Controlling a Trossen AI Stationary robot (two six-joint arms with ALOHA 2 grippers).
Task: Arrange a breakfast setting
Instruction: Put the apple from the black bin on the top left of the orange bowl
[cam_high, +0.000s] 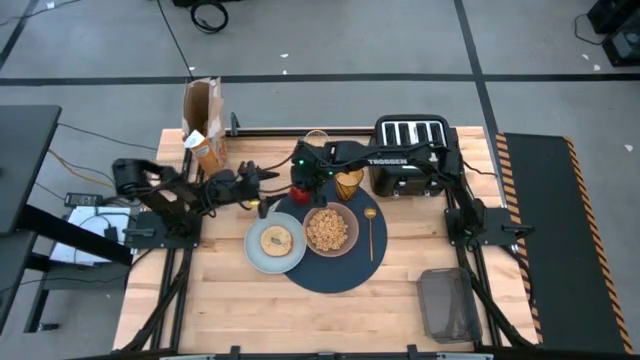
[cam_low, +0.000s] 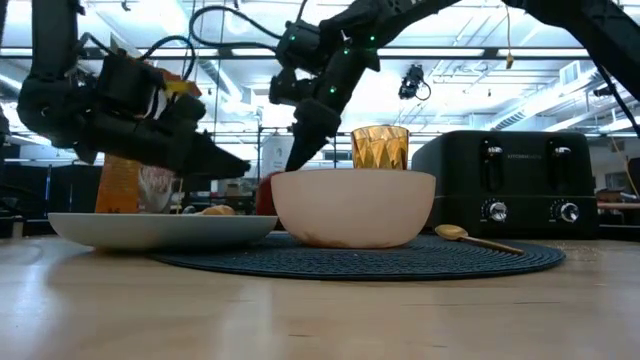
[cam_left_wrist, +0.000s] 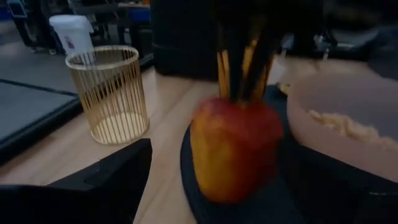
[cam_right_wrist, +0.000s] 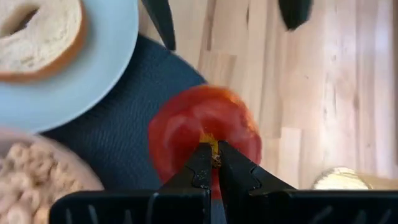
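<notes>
The red apple (cam_high: 300, 194) is upright at the far left edge of the navy placemat (cam_high: 340, 270). My right gripper (cam_right_wrist: 213, 155) is above it, shut on its top. My left gripper (cam_high: 268, 182) is open and empty just left of the apple, and its two fingers (cam_right_wrist: 158, 22) show apart in the right wrist view. The pale plate (cam_high: 262, 258) holds the bagel (cam_high: 276, 240). The pinkish bowl (cam_high: 331, 229) holds cereal. The gold spoon (cam_high: 370, 230) lies on the mat, right of the bowl. The amber tumbler (cam_high: 349, 183) stands behind the bowl. My right gripper pinches the apple at its stem dimple (cam_right_wrist: 208, 138), in the middle of its top, between the two fingertips. The fingers (cam_left_wrist: 239, 74) come from above and point down. The apple stays upright. I cannot tell whether its underside rests on the placemat.
The black toaster (cam_high: 410, 155) stands at the far right. The orange cereal box (cam_high: 207, 150) and a brown bag (cam_high: 203, 105) are at the far left. A gold wire basket (cam_left_wrist: 112, 93) stands behind the apple. A clear container (cam_high: 450, 305) is near right.
</notes>
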